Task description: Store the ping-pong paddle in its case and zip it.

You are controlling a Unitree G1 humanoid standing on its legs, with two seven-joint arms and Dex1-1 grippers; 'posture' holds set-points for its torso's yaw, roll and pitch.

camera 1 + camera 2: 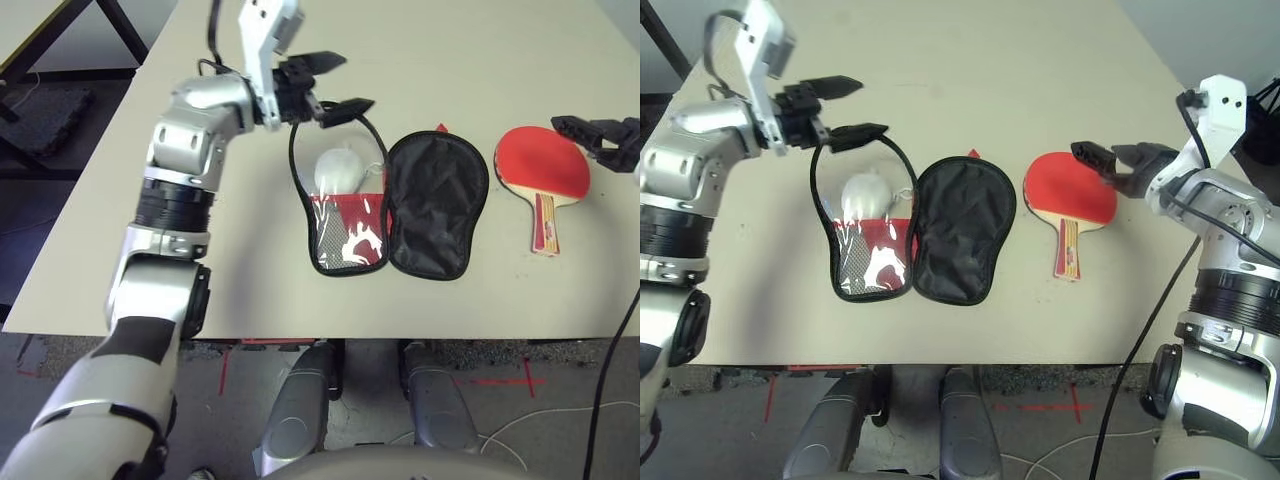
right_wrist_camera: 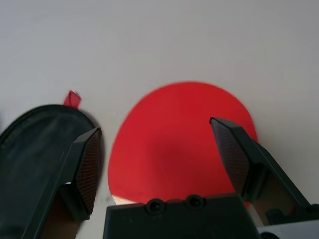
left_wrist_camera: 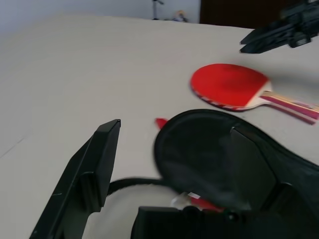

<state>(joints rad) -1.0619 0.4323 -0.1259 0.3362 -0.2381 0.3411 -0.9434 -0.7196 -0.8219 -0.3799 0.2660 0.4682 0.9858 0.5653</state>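
— Fingers first: how do they stand?

— Both pairs are spread wide with nothing between them. The left gripper [image 1: 334, 84] hangs over the far end of the case [image 1: 395, 205]; the right gripper [image 1: 1108, 160] hovers just above the ping-pong paddle [image 1: 1070, 200], at the far right edge of its blade.

— Anything hard to read?

— In the left wrist view one finger [image 3: 87, 181] cuts across the case, and the near part of that view is a dark blur. The right wrist view cuts off the paddle's handle behind the gripper's body.

— And the task's things?

— The paddle lies flat on the table [image 1: 450, 60], just right of the case and apart from it: round red rubber face, pale wooden handle with a red stripe, pointing toward the robot. The case lies open like a book (two paddle-shaped halves). Its right half shows matte black lining; its left half shows a black zipper rim, a red panel with mesh and a white logo, and a pale round pouch [image 1: 338, 170] resting inside.
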